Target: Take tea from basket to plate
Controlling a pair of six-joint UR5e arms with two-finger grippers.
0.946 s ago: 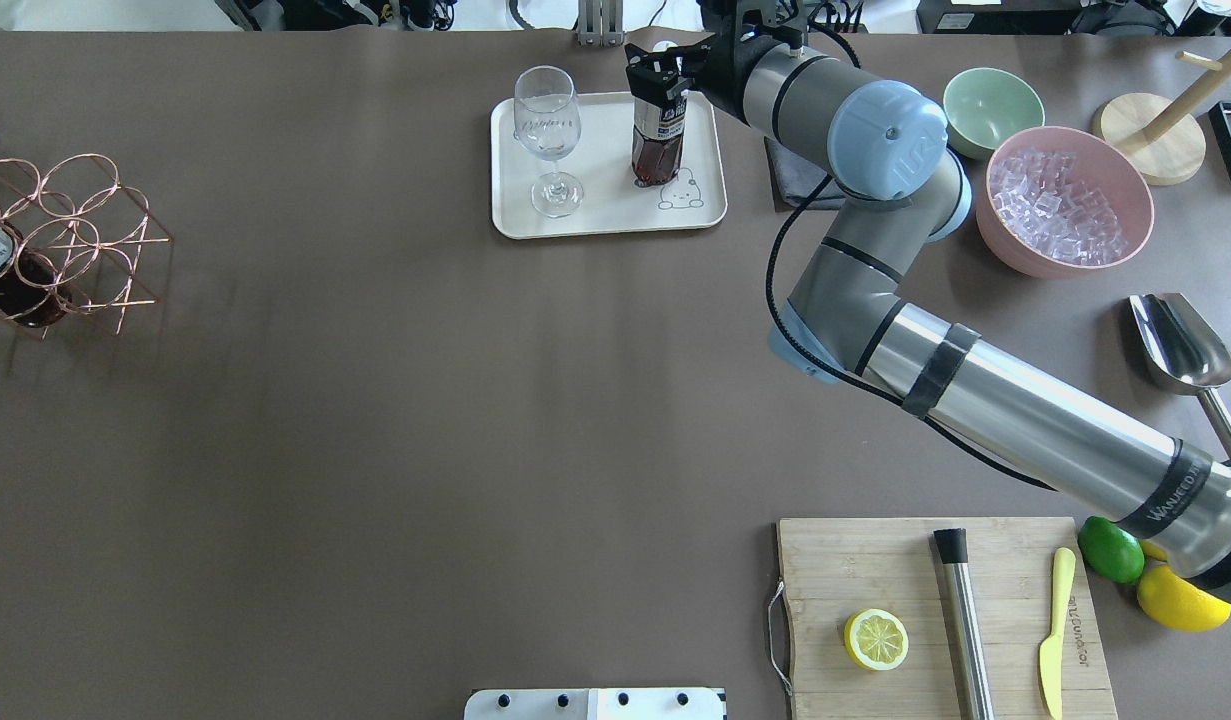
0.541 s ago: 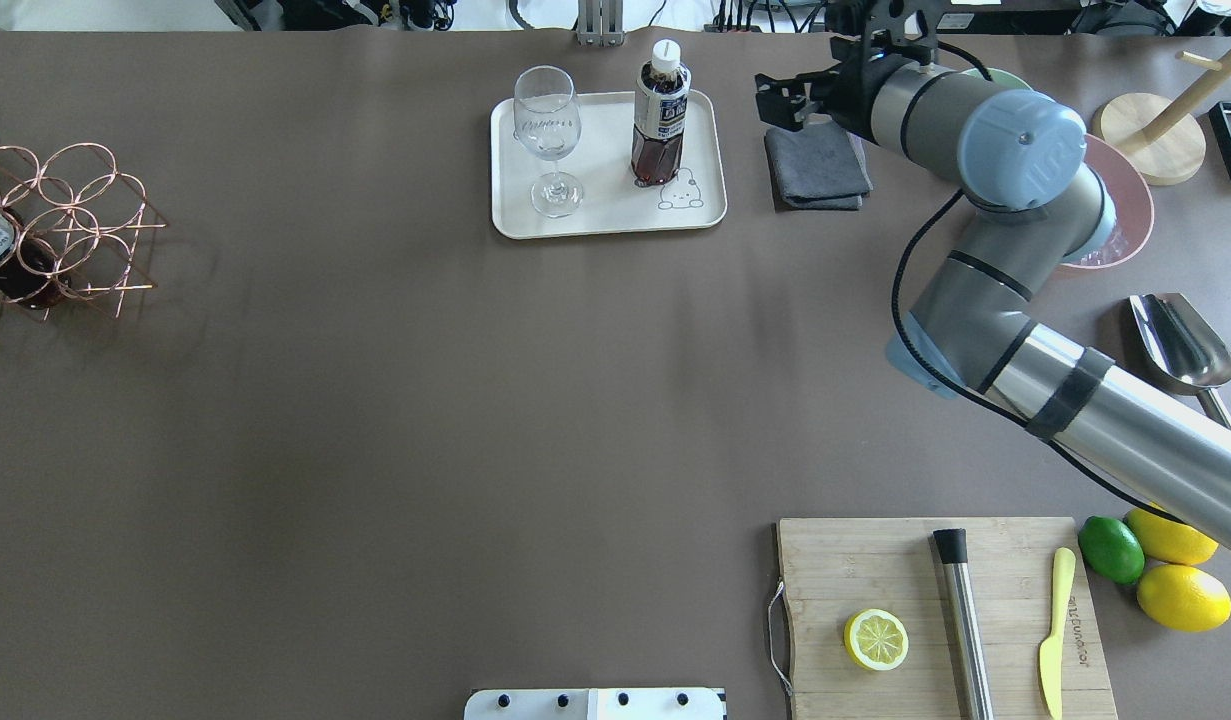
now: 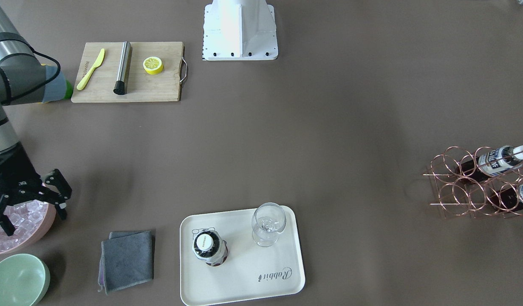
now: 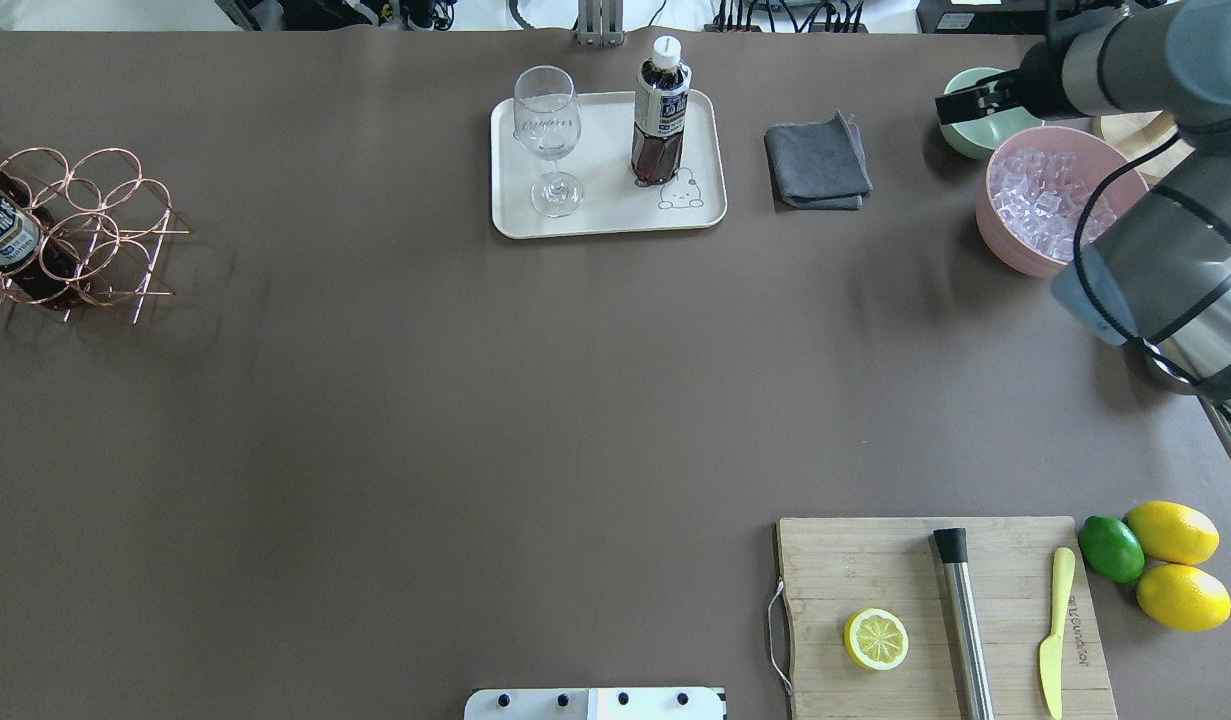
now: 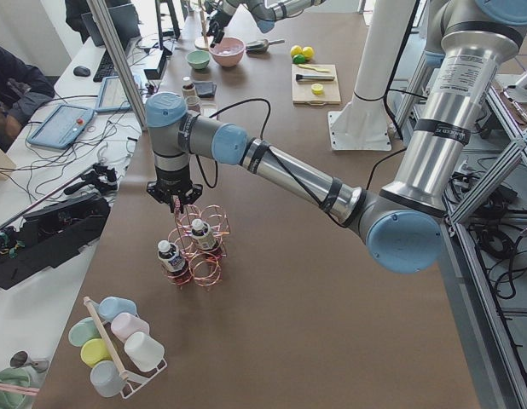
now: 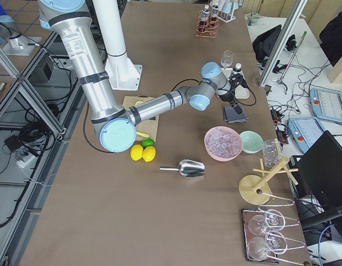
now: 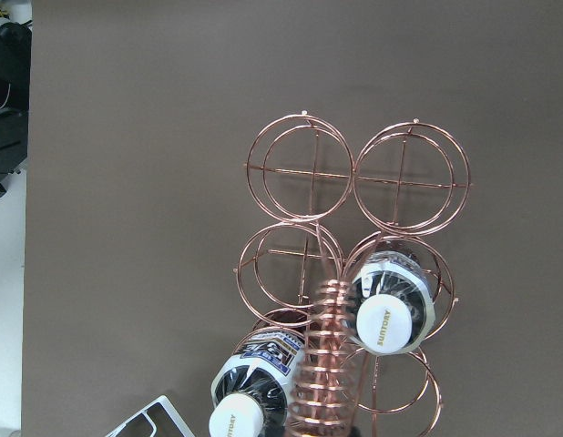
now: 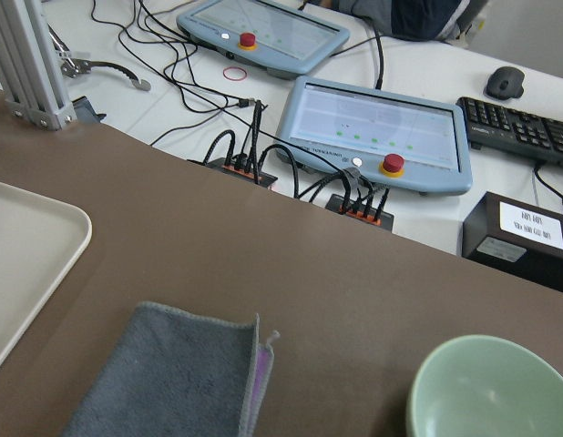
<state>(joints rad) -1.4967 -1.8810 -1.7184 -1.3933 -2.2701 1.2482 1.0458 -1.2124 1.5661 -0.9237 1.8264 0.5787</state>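
Observation:
One tea bottle [image 4: 661,120] stands upright on the cream plate [image 4: 605,215], next to its bear drawing; it also shows in the front view [image 3: 209,248]. The copper wire basket [image 4: 85,235] sits at the table's far left and holds two more tea bottles [image 3: 497,161] [image 7: 386,305]. My right gripper [image 3: 34,221] is open and empty, over the pink ice bowl, far from the plate. My left gripper [image 5: 178,198] is closed on the top of the basket's coiled handle [image 7: 322,364].
A stemmed glass [image 4: 547,140] stands on the plate beside the bottle. A grey cloth [image 4: 817,160], a mint-green bowl [image 4: 980,135] and a pink bowl of ice [image 4: 1040,200] lie to its right. A cutting board [image 4: 935,610] with a lemon half, and whole citrus, sit at the near right.
My right gripper has let go of the bottle on the plate and swung right to the bowls. The basket has shifted slightly at the far left.

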